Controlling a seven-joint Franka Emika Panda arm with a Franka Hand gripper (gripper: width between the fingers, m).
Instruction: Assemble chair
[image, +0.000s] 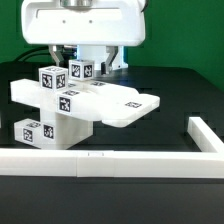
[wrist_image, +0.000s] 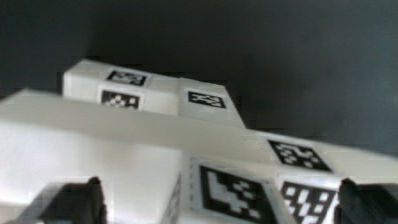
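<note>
Green backdrop behind, black tabletop below. Low white border rail runs along the near edge and turns a corner at the exterior view's right.

Chair: partly assembled cluster of matte white chunky pieces, standing on the tabletop toward the exterior view's left, behind the rail. Flat slab lies level and sticks out toward the exterior view's right with rounded corners. Blocky piece beneath it rests on the tabletop and carries two black-and-white tags on its front face. More tagged blocks stacked above, topmost pair directly under the arm.

Robot arm's white wrist housing hangs straight over the chair's upper blocks. Gripper only partly hidden behind those blocks in the exterior view.

Wrist view: chair fills the lower part of the frame, several tags visible on stepped white faces. Two dark fingertips show at the frame's lower corners, one each side of the white piece. Jaws stand wide apart, clamped on nothing; whether the tips touch the piece's sides, cannot tell.
</note>
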